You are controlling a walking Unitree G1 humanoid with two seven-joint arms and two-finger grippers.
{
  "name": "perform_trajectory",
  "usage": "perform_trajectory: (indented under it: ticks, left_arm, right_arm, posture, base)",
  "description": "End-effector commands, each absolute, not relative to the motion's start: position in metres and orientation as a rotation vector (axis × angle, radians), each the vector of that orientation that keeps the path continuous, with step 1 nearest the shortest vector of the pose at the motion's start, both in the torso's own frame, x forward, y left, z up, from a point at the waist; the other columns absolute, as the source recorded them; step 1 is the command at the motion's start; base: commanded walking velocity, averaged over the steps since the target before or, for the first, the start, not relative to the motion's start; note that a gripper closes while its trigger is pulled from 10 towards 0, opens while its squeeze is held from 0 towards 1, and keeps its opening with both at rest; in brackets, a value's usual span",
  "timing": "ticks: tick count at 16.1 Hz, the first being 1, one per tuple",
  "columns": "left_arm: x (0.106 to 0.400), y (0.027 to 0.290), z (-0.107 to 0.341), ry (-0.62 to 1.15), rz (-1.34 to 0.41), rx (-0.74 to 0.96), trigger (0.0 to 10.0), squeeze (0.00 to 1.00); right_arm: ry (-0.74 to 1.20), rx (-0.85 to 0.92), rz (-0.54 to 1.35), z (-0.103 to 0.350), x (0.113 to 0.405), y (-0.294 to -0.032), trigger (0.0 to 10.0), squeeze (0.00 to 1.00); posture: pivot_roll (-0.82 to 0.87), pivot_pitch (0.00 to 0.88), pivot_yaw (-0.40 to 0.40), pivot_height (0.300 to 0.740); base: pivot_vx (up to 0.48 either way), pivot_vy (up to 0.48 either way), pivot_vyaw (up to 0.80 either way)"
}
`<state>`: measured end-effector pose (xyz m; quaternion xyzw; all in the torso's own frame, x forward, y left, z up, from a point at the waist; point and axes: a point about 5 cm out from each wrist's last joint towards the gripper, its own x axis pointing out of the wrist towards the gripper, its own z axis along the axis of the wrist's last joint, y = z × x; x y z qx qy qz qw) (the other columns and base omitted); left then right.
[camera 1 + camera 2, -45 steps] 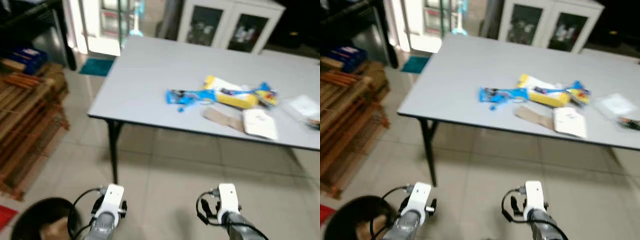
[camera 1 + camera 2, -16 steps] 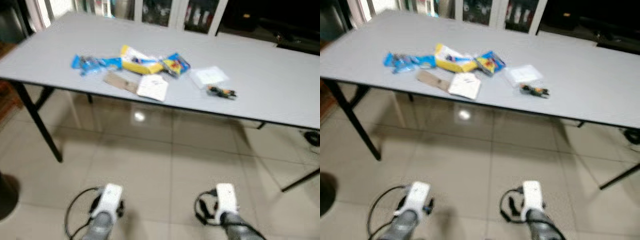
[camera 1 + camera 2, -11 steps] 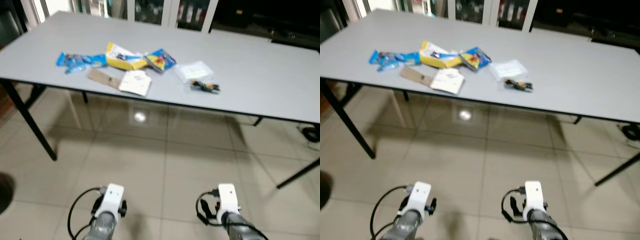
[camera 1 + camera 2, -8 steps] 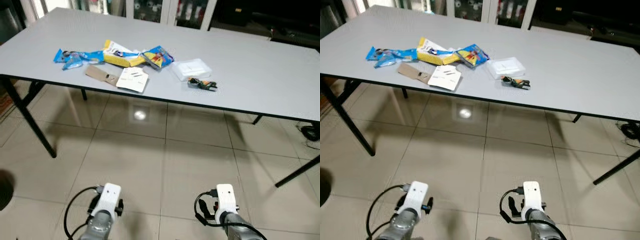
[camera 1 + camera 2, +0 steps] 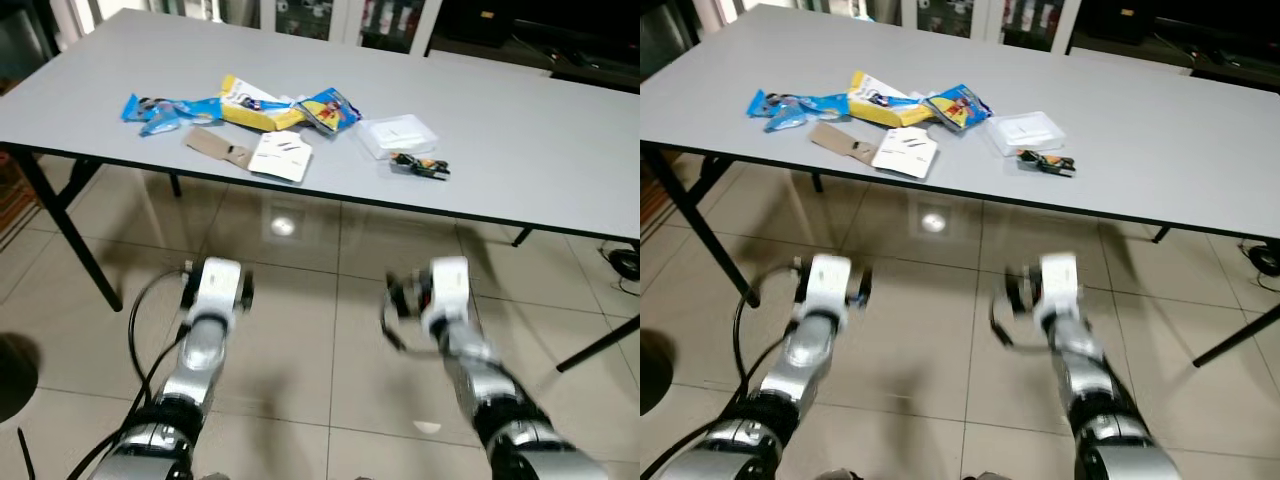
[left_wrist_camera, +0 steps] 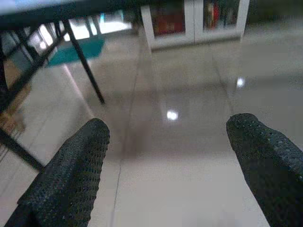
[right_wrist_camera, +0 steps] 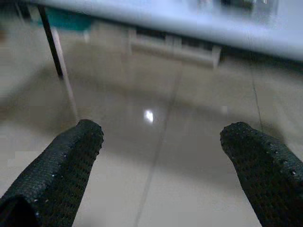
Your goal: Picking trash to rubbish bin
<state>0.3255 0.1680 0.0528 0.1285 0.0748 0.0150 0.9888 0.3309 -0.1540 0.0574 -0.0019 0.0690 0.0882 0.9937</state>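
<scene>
Both arms raised fwd; left pincer & right pincer fingers spread wide, empty.

Evenly lit room, lamp glare on glossy floor tiles (arms motion-blurred).

Tiled home room: long grey table, glass-fronted cabinets.

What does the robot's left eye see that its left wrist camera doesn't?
Left eye: the grey table top with the trash on it: blue wrapper, yellow packet, white paper, clear box.
Left wrist: the left gripper with its black fingers wide open, a teal mat and a white cabinet.
Both: the shiny tiled floor and a black table leg.
</scene>
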Motion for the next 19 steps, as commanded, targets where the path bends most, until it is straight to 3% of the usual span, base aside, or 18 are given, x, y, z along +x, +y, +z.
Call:
perform_trajectory:
  ticks: [1, 5, 7, 11, 19]
  left_arm:
    - [0.339, 0.151, 0.083, 0.011, -0.011, 0.235, 10.0, 0.0]
    - [0.35, 0.131, 0.135, -0.2, -0.039, 0.209, 10.0, 0.0]
    - [0.35, 0.126, 0.149, -0.269, -0.068, 0.283, 10.0, 0.0]
    - [0.345, 0.113, 0.139, -0.207, -0.06, 0.059, 10.0, 0.0]
    - [0.336, 0.11, 0.134, -0.187, -0.064, 0.058, 10.0, 0.0]
  right_arm:
    - [-0.024, 0.022, 0.168, 0.092, 0.346, -0.15, 10.0, 0.0]
    - [-0.207, 0.072, 0.201, 0.133, 0.35, -0.13, 10.0, 0.0]
    - [-0.27, 0.109, 0.203, 0.147, 0.346, -0.121, 10.0, 0.0]
    - [-0.245, 0.113, 0.2, 0.135, 0.339, -0.11, 10.0, 0.0]
    - [-0.218, 0.113, 0.227, 0.132, 0.334, -0.1, 10.0, 0.0]
  posture:
    - [-0.04, 0.042, -0.115, 0.74]
    - [-0.03, 0.039, -0.12, 0.74]
    - [-0.03, 0.041, -0.116, 0.74]
    - [-0.04, 0.024, -0.108, 0.74]
    - [-0.03, 0.0, -0.106, 0.74]
  base:
    - [0.0, 0.0, 0.0]
    - [0.0, 0.0, 0.0]
    - [0.0, 0.0, 0.0]
    - [0.0, 0.0, 0.0]
    - [0.0, 0.0, 0.0]
